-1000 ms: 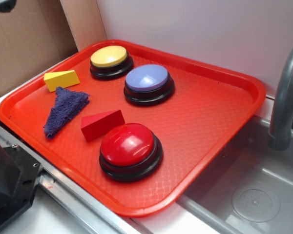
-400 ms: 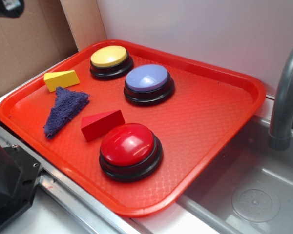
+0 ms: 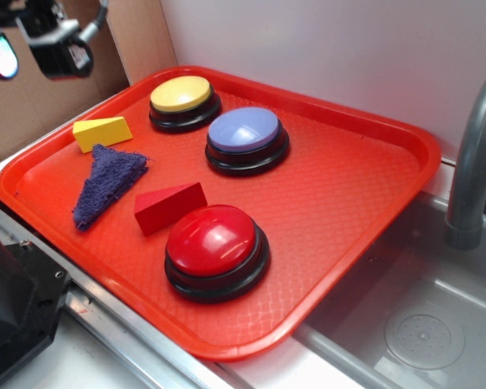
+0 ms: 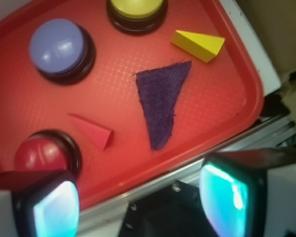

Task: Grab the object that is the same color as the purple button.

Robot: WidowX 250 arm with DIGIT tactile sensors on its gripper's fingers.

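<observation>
Fuzzy dark blue-purple cloth wedge (image 3: 107, 185) lies flat on the red tray (image 3: 348, 186), near the tray's left edge in the exterior view. Nothing touches it. In the wrist view its narrow tip points toward the tray's near rim and its wide end faces the yellow wedge (image 3: 103, 132).

Yellow wedge sits just beyond the cloth's wide end, close but apart in the wrist view. Red wedge (image 3: 169, 207) is just beside the cloth on the other side, between the cloth and the red button (image 3: 216, 250).

Purple button (image 3: 247, 139), lavender dome on a black base, stands mid-tray, well apart from the cloth. Yellow button (image 3: 184, 102) is behind it, near the tray's back-left corner. Red button is at the front, the largest of the three.

Claw (image 3: 36, 50) is up in the top-left corner of the exterior view, above the tray's left edge and clear of everything on it. The wrist view shows both fingers (image 4: 226, 195) at the bottom of frame, spread wide, with nothing between them; the pads glow cyan. The cloth shows in the gap between the fingers, well below them.

Tray rests on a metal surface (image 3: 130, 356) next to a grey sink (image 3: 425, 324) with a grey faucet (image 3: 474, 170). Cardboard (image 3: 32, 105) stands behind on the left.
</observation>
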